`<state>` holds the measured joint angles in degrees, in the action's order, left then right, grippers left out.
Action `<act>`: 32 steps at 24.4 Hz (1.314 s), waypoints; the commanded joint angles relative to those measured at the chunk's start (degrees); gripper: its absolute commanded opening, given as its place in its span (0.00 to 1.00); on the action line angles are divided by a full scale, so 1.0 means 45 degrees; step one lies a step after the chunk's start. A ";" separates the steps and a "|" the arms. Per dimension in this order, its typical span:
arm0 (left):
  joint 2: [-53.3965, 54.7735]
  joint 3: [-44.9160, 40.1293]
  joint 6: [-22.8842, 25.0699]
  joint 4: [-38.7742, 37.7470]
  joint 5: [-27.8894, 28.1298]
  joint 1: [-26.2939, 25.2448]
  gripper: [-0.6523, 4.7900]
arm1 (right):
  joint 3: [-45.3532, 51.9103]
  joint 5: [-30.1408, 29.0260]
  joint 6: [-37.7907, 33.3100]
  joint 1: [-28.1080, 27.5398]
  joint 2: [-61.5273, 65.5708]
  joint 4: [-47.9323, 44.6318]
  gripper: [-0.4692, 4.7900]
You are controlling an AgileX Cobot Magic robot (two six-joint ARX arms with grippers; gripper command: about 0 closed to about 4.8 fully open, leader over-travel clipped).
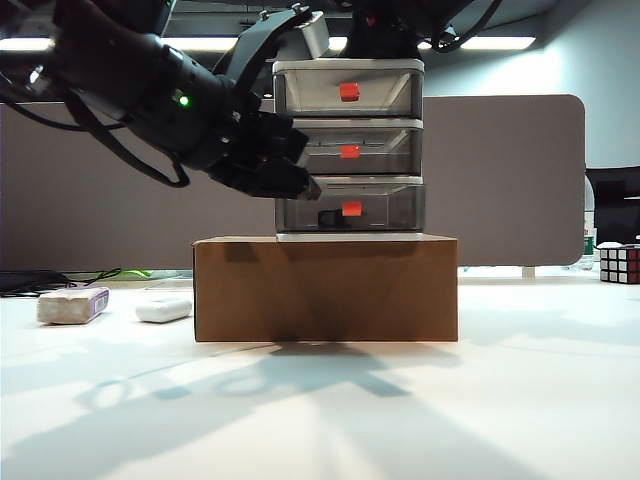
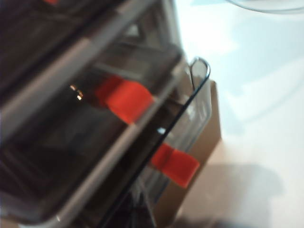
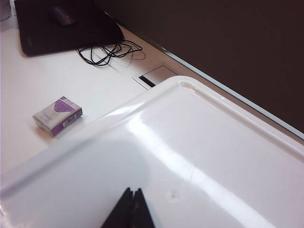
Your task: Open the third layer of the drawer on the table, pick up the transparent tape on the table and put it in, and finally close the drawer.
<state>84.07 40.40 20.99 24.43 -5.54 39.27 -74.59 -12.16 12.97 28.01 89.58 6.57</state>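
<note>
The drawer unit point(image 1: 349, 150) stands on a brown cardboard box point(image 1: 326, 288) on the white table point(image 1: 420, 420), its three orange handles facing the outside camera. The bottom drawer point(image 1: 352, 207) sits nearly flush with the frame, long side level; a dark item shows through its smoky front beside the handle, and whether this is the tape cannot be told. The left gripper point(image 1: 300, 185), fingers pressed together and holding nothing, hangs at the unit's left front edge beside the bottom drawer. In its wrist view the drawer fronts point(image 2: 128, 99) take up the left and middle of the frame, blurred. The right gripper point(image 3: 130, 209), fingertips closed to a point, rests over the unit's flat white top point(image 3: 213, 156). The table in front of the box is bare; a purple-labelled block point(image 1: 73, 304) and a white bar point(image 1: 164, 309) lie to the left.
</note>
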 commanded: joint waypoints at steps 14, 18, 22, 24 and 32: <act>-0.1919 0.0019 0.1010 -0.1948 -0.1059 -0.0049 0.11 | 0.0359 0.0423 0.0865 -0.0005 -0.1710 0.1768 0.08; -0.4401 -0.0180 0.1452 -0.4998 -0.0923 -0.0413 0.11 | 0.1292 0.0471 0.0782 -0.0223 -0.3813 0.2011 0.08; -0.8034 -0.1729 0.0350 -0.6071 -0.1166 -0.1564 0.11 | 0.3827 0.0495 0.0413 -0.0262 -0.6902 0.1647 0.08; -1.0195 -0.2885 -0.0418 -0.5989 -0.1404 -0.2166 0.11 | 0.5450 0.0350 0.0151 -0.0257 -0.8539 0.1219 0.08; -1.4464 -0.5858 -0.2934 -0.5445 -0.1341 -0.2254 0.11 | 1.0074 0.0131 -0.1273 -0.0257 -1.2182 -0.1603 0.08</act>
<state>20.64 14.61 10.98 -1.23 -11.79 29.21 -31.53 -10.94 7.99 26.85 36.40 3.25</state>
